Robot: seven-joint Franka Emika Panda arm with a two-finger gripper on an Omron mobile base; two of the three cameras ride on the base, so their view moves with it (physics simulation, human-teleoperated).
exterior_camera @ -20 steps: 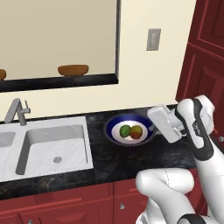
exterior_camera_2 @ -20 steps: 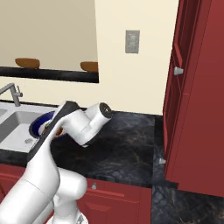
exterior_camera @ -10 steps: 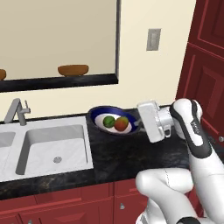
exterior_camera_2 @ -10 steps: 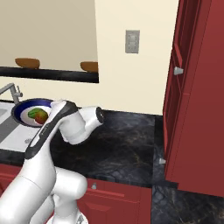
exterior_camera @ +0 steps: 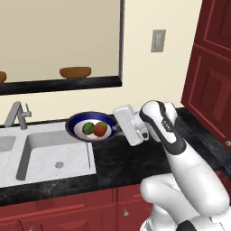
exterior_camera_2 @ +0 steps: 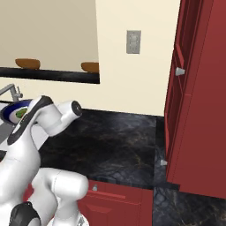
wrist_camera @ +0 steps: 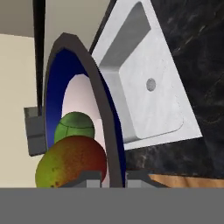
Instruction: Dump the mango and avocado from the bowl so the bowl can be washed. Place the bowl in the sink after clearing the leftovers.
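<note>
bowl: I see the bowl (exterior_camera: 92, 127) lifted off the table (exterior_camera: 135, 153), held at its right rim by the gripper (exterior_camera: 118, 125); it sits over the sink's right edge, tilted so the inside faces my left base camera. Blue rim also peeks out behind the arm in the right base view (exterior_camera_2: 13, 110). Hand view has it edge-on (wrist_camera: 54, 92).
mango: red-orange, inside the bowl on the right (exterior_camera: 100, 129), touching the avocado; big and close in hand view (wrist_camera: 72, 164).
avocado: green, inside the bowl left of the mango (exterior_camera: 88, 128); in hand view it sits just behind the mango (wrist_camera: 75, 126).
fingers: pinching the bowl rim, one tip (wrist_camera: 92, 180) on the inside, the other on the outer side, rim between them.
arm: I have it reaching left from the base, wrist level with the bowl, hand turned sideways.
sink: white-grey, left of the bowl (exterior_camera: 49, 153); right basin with round drain lies below and left of the bowl, second basin cut off at the frame edge. Hand view shows the basin and drain beyond the rim (wrist_camera: 144, 83).
faucet: grey, angular, at the back of the sink (exterior_camera: 17, 115); tip seen in right base view (exterior_camera_2: 11, 90).
table: black marble top, red cabinet fronts below.
seat backs: brown, beyond the ledge behind (exterior_camera: 75, 72), well apart from the blue bowl.
wall plate: grey, on the cream wall above the table (exterior_camera: 158, 40).
tall cabinet: red, at right (exterior_camera_2: 198, 97).
</note>
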